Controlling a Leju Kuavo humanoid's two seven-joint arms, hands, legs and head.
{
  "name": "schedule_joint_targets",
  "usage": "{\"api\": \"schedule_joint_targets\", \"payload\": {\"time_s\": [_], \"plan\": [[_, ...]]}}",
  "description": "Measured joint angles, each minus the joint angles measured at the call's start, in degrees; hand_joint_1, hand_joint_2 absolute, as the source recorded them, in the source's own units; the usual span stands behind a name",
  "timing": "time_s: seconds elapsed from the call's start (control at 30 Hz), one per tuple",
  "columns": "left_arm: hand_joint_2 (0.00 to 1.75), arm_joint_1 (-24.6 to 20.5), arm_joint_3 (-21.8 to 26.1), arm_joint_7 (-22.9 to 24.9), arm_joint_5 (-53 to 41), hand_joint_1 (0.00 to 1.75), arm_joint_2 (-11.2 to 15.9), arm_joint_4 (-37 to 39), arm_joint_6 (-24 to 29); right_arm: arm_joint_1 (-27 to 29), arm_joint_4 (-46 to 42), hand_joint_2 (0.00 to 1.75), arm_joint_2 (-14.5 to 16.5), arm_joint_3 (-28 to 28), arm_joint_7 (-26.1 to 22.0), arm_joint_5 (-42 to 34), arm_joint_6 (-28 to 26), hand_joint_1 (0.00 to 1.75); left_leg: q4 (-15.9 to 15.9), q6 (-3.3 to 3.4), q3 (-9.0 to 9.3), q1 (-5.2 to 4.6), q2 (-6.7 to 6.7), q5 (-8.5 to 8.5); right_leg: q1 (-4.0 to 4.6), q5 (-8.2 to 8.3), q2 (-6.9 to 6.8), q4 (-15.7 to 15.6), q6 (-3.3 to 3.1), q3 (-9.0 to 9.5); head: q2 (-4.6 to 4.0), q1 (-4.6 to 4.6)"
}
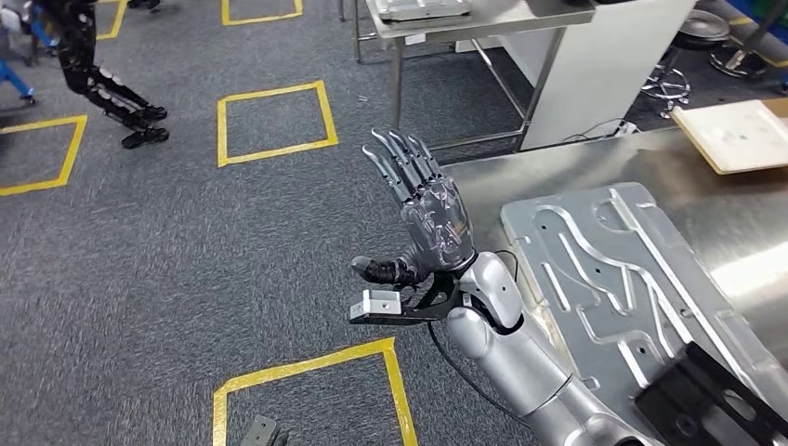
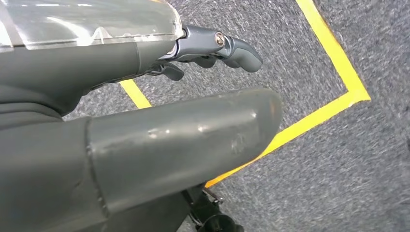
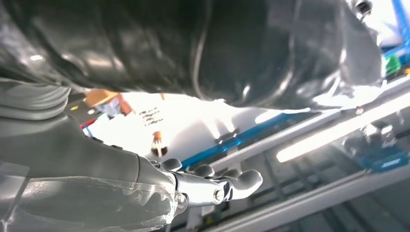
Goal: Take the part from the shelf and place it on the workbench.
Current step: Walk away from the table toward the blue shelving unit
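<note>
- Part (image 1: 613,279), a grooved silver plate, lies flat on the steel bench (image 1: 520,181), at about 4 o'clock from the right hand (image 1: 423,209), which is raised over the carpet with its fingers straight and spread, holding nothing.
- Left wrist view: the thumb and fingers of the left hand (image 2: 145,121) are apart above a yellow tape corner (image 2: 338,104).
- Right wrist view: the right hand (image 3: 159,179) has its fingers stretched out, nothing in them, beside its dark shiny thumb (image 3: 193,48).

part (image 1: 641,279) on workbench (image 1: 734,218) | board (image 1: 734,135) behind part | right hand (image 1: 429,216) left of workbench
</note>
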Motion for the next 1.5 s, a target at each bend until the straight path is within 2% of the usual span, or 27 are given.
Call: {"api": "schedule_joint_targets", "payload": {"time_s": [0.07,0.1,0.17,0.23,0.3,0.33,0.37,0.43,0.5,0.53,0.6,0.67,0.73,0.8,0.83,0.9,0.97,1.03,1.1,1.13,1.2,1.23,1.3,1.33,1.37,1.43,1.5], "plan": [[0.0,0.05,-0.02,0.0,0.0,0.0,0.02,0.0,0.0,-0.01,-0.07,0.0,0.02,0.01,0.01,0.0,0.0,0.0,-0.24,0.75,-0.07,-0.17,-0.99,-0.07,0.18,-0.2,-1.07,-0.05,0.49,0.21,0.0,0.08],[0.0,0.13,-0.02,-0.01,0.0,0.0,0.04,0.0,0.0,-0.02,-0.11,0.0,0.03,0.02,0.01,0.0,0.0,0.0,-0.45,1.08,0.01,-0.1,-1.61,0.04,0.08,-0.52,-0.88,0.14,0.79,0.34,0.0,0.07],[0.0,0.12,-0.02,-0.01,0.0,0.0,0.07,0.0,0.04,-0.04,-0.2,0.0,0.02,0.02,0.02,-0.01,-0.02,0.0,-0.93,1.81,0.25,0.2,-2.73,0.34,-0.29,-2.67,1.58,3.01,1.26,-0.69,0.0,0.08],[0.0,-0.01,-0.02,-0.01,0.02,0.0,0.08,0.0,0.35,0.26,-0.21,0.0,-0.12,0.02,0.02,-0.04,-0.11,0.0,-1.04,2.27,0.26,0.27,-3.91,0.47,-0.5,-6.15,4.54,9.79,1.47,-3.92,0.0,0.08],[0.0,0.04,-0.01,0.08,0.09,0.0,0.18,0.0,0.8,0.78,-0.19,0.0,-0.33,0.02,0.02,-0.07,-0.24,0.0,-0.94,2.38,0.22,0.25,-5.31,0.49,-0.51,-7.55,5.38,15.16,1.59,-6.89,0.0,0.08],[0.0,0.14,0.0,0.13,0.11,0.0,0.26,0.0,0.95,0.95,-0.21,0.0,-0.41,0.02,0.02,-0.05,-0.28,0.0,-0.82,2.38,0.21,0.25,-6.06,0.47,-0.56,-6.63,5.53,15.2,1.61,-7.21,0.0,0.08],[0.0,0.24,0.01,0.19,0.13,0.0,0.33,0.0,1.01,1.01,-0.27,0.0,-0.45,0.02,0.02,-0.04,-0.32,0.0,-0.68,2.32,0.21,0.25,-6.81,0.44,-0.67,-4.71,5.8,13.12,1.58,-6.52,0.0,0.07],[0.0,0.34,0.01,0.23,0.14,0.0,0.42,0.0,1.03,0.98,-0.5,0.0,-0.5,0.02,0.02,0.06,-0.35,0.0,-0.28,2.02,0.04,0.19,-8.2,0.31,-1.05,-0.61,8.05,6.11,1.44,-3.73,0.0,0.07],[0.0,0.32,0.01,0.24,0.16,0.0,0.45,0.0,1.03,0.94,-0.76,0.0,-0.57,0.01,0.02,0.19,-0.37,0.0,0.04,1.41,-0.48,0.2,-9.42,0.38,-1.24,0.73,10.2,1.88,1.29,-2.08,0.0,0.06],[0.0,0.37,0.01,0.24,0.17,0.0,0.46,0.0,1.02,0.9,-0.86,0.0,-0.6,0.01,0.02,0.24,-0.36,0.0,0.05,0.99,-0.74,0.26,-10.06,0.55,-1.13,0.53,10.32,1.47,1.17,-1.97,0.0,0.05],[0.0,0.61,0.01,0.23,0.17,0.0,0.49,0.0,0.99,0.65,-1.04,0.0,-0.56,0.01,0.02,0.34,-0.25,0.0,-0.03,0.22,-1.11,0.5,-10.62,0.76,-1.12,0.75,9.08,1.08,0.69,-1.8,0.0,0.06],[0.0,0.67,0.0,0.24,0.16,0.0,0.5,0.0,0.91,0.24,-1.15,0.0,-0.48,0.02,0.02,0.55,-0.01,0.0,1.98,-0.24,-2.13,0.41,-8.13,-0.55,-1.24,1.0,7.6,0.58,-0.02,-1.42,0.0,0.04],[0.0,0.39,-0.02,0.25,0.13,0.0,0.47,0.0,0.86,0.0,-1.19,0.0,-0.46,0.01,0.12,0.81,0.21,0.0,8.22,-0.49,-5.0,0.41,-4.98,-3.83,-1.0,0.97,5.92,0.43,-0.53,-1.24,0.0,0.02],[0.0,0.2,-0.04,0.29,0.09,0.0,0.41,0.0,0.85,-0.07,-1.19,0.0,-0.46,0.01,0.22,1.02,0.27,0.0,14.59,-0.74,-7.96,0.59,-4.11,-6.16,-0.74,0.83,4.11,0.5,-0.75,-1.23,0.0,0.02],[0.0,0.22,-0.05,0.32,0.07,0.0,0.38,0.0,0.86,-0.12,-1.21,0.0,-0.46,0.01,0.25,1.09,0.28,0.0,15.36,-0.81,-8.23,0.64,-3.94,-5.96,-0.68,0.75,3.29,0.54,-0.76,-1.22,0.0,0.01],[0.0,0.22,-0.06,0.34,0.03,0.0,0.37,0.0,0.88,-0.37,-1.33,0.0,-0.46,0.02,0.35,1.19,0.32,0.0,10.38,-0.74,-5.29,0.67,-3.17,-2.94,-0.63,0.52,1.87,0.66,-0.6,-1.11,0.0,0.01],[0.0,0.02,-0.07,0.34,0.03,0.0,0.36,-0.01,0.93,-0.77,-1.62,0.0,-0.47,0.02,0.51,1.24,0.5,0.0,3.27,-0.28,-1.36,0.27,-1.05,-0.84,-0.4,0.18,0.76,0.87,-0.22,-1.01,0.0,0.02],[0.0,-0.13,-0.08,0.35,0.04,0.0,0.33,-0.01,1.0,-1.08,-1.91,0.0,-0.49,0.02,0.63,1.25,0.68,0.0,0.64,0.43,-0.15,-0.23,-0.25,-0.78,-0.05,-0.01,-0.12,0.92,0.29,-0.92,0.0,0.05],[0.0,-0.11,-0.08,0.36,0.05,0.0,0.34,0.0,1.05,-1.25,-2.08,0.0,-0.5,0.02,0.71,1.26,0.75,0.0,0.38,1.13,-0.2,-0.25,-1.51,-0.53,-0.01,-0.16,-0.74,0.79,0.89,-0.69,0.0,0.04],[0.0,-0.1,-0.09,0.38,0.06,0.0,0.34,0.0,1.06,-1.32,-2.15,0.0,-0.5,0.02,0.73,1.26,0.78,0.0,0.16,1.45,-0.11,-0.16,-2.08,-0.4,-0.13,-0.57,-0.1,1.07,1.2,-0.65,0.0,0.04],[0.0,-0.19,-0.1,0.41,0.08,0.0,0.33,0.0,1.07,-1.44,-2.29,0.0,-0.56,0.02,0.79,1.26,0.84,0.0,-0.25,2.18,0.07,0.1,-3.1,-0.09,-0.45,-2.93,2.71,4.43,1.62,-2.03,0.0,0.06],[0.0,-0.27,-0.11,0.42,0.09,0.0,0.33,0.0,1.07,-1.41,-2.33,0.0,-0.63,0.02,0.82,1.26,0.86,0.0,-0.28,2.4,0.03,0.06,-3.65,-0.03,-0.49,-4.7,4.17,7.75,1.66,-3.61,0.0,0.06],[0.0,-0.33,-0.12,0.42,0.09,0.0,0.33,0.0,1.07,-1.21,-2.36,0.0,-0.84,0.02,0.84,1.26,0.92,0.0,-0.26,2.63,-0.06,-0.02,-4.97,0.01,-0.48,-7.3,5.36,14.71,1.69,-7.27,0.0,0.06],[0.0,-0.3,-0.13,0.42,0.09,0.0,0.33,0.0,1.07,-1.11,-2.36,0.0,-0.92,0.02,0.85,1.26,0.93,0.0,-0.25,2.65,-0.07,-0.06,-5.72,0.02,-0.47,-7.16,5.53,16.21,1.66,-8.26,0.0,0.05],[0.0,-0.25,-0.13,0.42,0.09,0.0,0.33,0.0,1.07,-1.07,-2.36,0.0,-0.97,0.02,0.85,1.26,0.92,0.0,-0.21,2.65,-0.04,-0.09,-6.49,0.02,-0.48,-5.9,5.67,15.55,1.57,-8.21,0.0,0.05],[0.0,-0.22,-0.13,0.42,0.09,0.0,0.3,0.0,1.06,-1.12,-2.37,0.0,-0.99,0.02,0.85,1.26,0.87,0.0,-0.12,2.59,0.03,-0.03,-7.97,0.02,-0.52,-1.53,7.17,9.02,1.17,-5.58,0.0,0.06],[0.0,-0.35,-0.14,0.42,0.08,0.0,0.19,0.0,1.07,-1.17,-2.38,0.0,-1.02,0.02,0.85,1.26,0.85,0.0,0.09,2.22,-0.25,-0.03,-9.3,0.09,-0.67,0.97,9.67,2.83,0.74,-2.96,0.0,0.04]]}}
